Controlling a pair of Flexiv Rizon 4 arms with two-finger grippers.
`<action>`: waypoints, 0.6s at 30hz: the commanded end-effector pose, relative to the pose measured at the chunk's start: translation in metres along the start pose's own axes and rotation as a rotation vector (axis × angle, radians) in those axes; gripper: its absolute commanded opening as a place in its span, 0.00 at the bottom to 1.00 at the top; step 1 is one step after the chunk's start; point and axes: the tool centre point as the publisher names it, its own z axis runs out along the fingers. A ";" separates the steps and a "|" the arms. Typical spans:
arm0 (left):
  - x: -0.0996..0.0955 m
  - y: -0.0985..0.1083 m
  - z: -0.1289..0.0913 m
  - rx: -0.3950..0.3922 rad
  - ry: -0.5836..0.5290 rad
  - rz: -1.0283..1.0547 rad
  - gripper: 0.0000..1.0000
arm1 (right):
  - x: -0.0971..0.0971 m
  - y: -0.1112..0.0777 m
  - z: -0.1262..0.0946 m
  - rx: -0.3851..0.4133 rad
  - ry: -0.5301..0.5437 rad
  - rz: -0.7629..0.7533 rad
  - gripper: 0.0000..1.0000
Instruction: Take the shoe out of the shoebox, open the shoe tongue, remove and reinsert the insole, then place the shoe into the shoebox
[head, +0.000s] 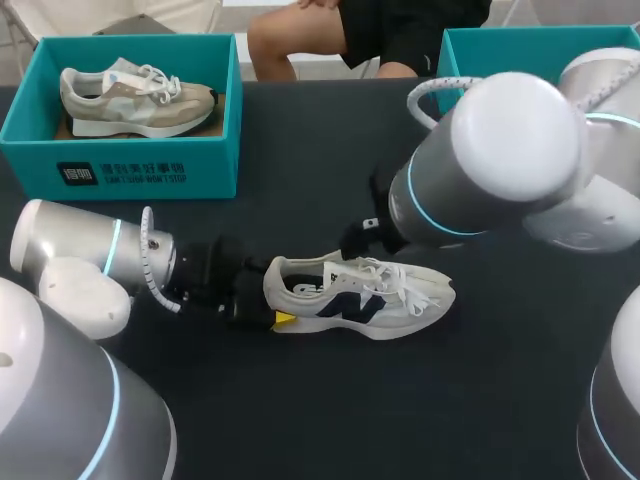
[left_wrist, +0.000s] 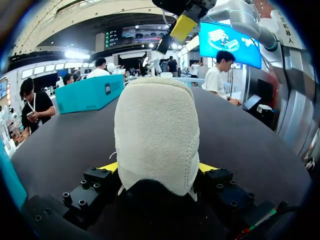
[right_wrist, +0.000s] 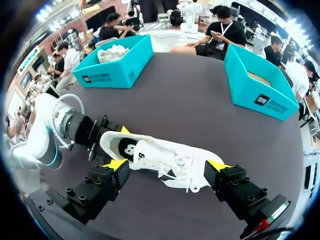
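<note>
A white shoe (head: 365, 295) with a dark side logo stands on its sole in the middle of the dark table, toe to the right. My left gripper (head: 272, 302) is shut on its heel. In the left wrist view the pale heel (left_wrist: 156, 135) fills the gap between both yellow fingertips (left_wrist: 109, 166). My right gripper (right_wrist: 166, 165) hangs open above the laces and midfoot of the shoe (right_wrist: 165, 157), fingers wide on either side and touching nothing. In the head view the right arm hides most of that gripper.
A teal shoebox (head: 120, 165) at the back left holds a second, beige-and-grey shoe (head: 135, 98). Another teal shoebox (head: 480, 50) stands at the back right, its inside largely hidden by my right arm. Bare tabletop lies in front of the white shoe.
</note>
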 end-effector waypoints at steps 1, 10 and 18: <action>0.004 0.004 0.001 0.002 -0.005 0.000 0.00 | 0.037 -0.004 0.058 0.015 -0.123 0.039 1.00; 0.004 0.004 0.001 0.002 -0.005 0.000 0.00 | 0.052 -0.011 0.079 0.069 -0.220 0.133 1.00; 0.004 0.004 0.001 0.002 -0.005 0.000 0.00 | 0.058 -0.009 0.092 0.108 -0.263 0.149 1.00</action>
